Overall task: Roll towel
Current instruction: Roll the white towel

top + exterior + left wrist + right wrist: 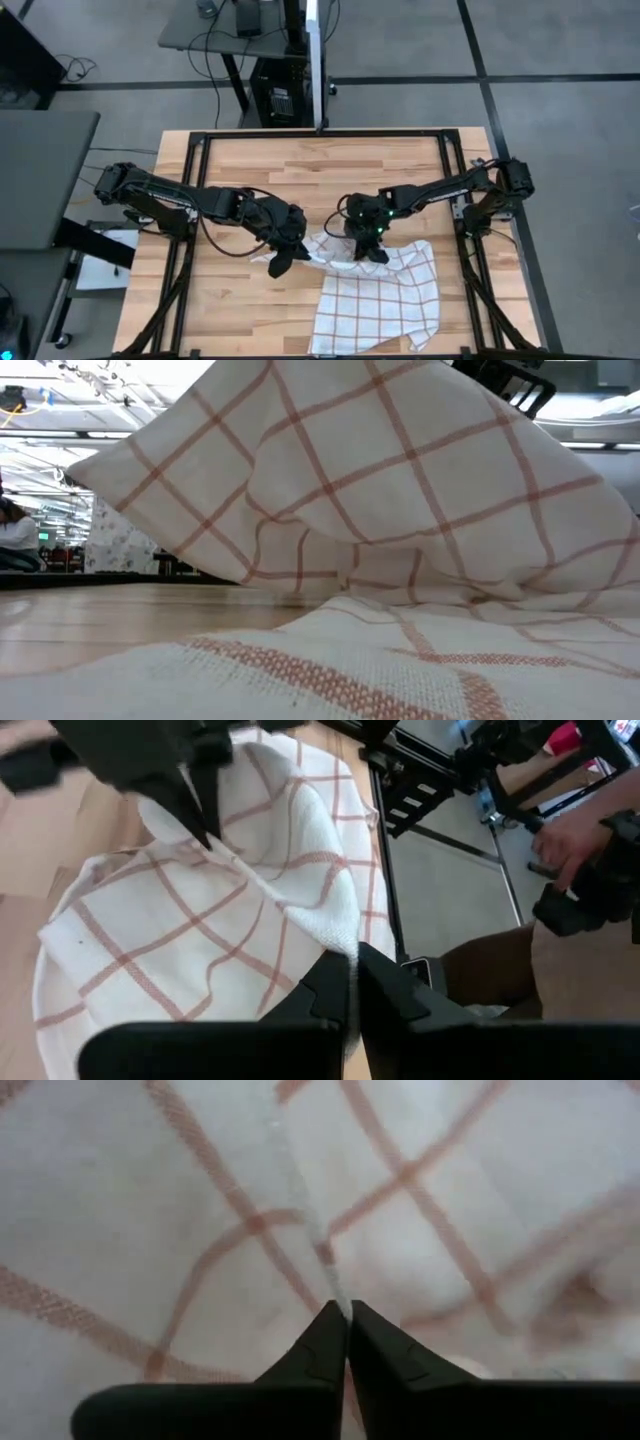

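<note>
- I see the towel [385, 300], white with a thin red check, lying on the wooden desk [260, 165], mostly on the near right part, with its far edge raised.
- Left gripper [292, 250]: I read the fingers as closed on the far left edge of the towel; in the left wrist view the cloth [200, 930] runs out from between the two pressed-together fingers [330, 995].
- Right gripper [370, 248]: I read the fingers as closed on a fold of the towel; in the right wrist view a ridge of cloth [300, 1220] enters the tips of the fingers [320, 1345].
- Relative to the grippers, the towel hangs between them and spreads toward the near desk edge from the right gripper.
- In the low view I see the lifted towel [380, 480] draped in a hump above the part lying flat on the desk.
- The two grippers stand near each other, side by side, at the towel's far edge.
- In the left wrist view a person's hand [570, 835] shows beyond the desk frame.
</note>
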Robot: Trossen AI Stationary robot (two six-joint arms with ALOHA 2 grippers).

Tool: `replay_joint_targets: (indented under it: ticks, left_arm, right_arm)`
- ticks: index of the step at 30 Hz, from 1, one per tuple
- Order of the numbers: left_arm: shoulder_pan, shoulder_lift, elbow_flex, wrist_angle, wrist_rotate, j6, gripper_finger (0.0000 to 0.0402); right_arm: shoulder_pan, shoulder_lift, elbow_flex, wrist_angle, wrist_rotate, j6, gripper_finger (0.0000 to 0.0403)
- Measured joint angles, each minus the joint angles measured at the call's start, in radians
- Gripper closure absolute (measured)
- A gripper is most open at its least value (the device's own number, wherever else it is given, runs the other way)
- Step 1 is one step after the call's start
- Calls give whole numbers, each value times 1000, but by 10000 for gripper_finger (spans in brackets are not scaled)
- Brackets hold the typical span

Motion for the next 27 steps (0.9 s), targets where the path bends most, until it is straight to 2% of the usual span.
replay_joint_targets:
  ticks: [5, 8, 14, 21, 25, 27]
  left_arm:
    - [22, 0, 0, 1, -29, 29, 402]
    - [60, 0, 0, 1, -44, 53, 402]
    - [193, 1, 0, -38, -84, 114, 401]
    - [420, 1, 1, -69, -154, 192, 401]
    - [555, 9, 1, -52, -229, 251, 401]
    - [613, 11, 1, -29, -236, 296, 401]
  right_arm:
    - [-109, -136, 74, -205, 201, -83, 402]
    - [-204, -220, 103, -278, 285, -92, 402]
    - [-395, -330, 110, -393, 348, -87, 402]
    - [-573, -295, 110, -372, 438, -61, 403]
    - [-656, -226, 110, -309, 442, -55, 403]
    - [-681, -194, 110, -271, 441, -42, 403]
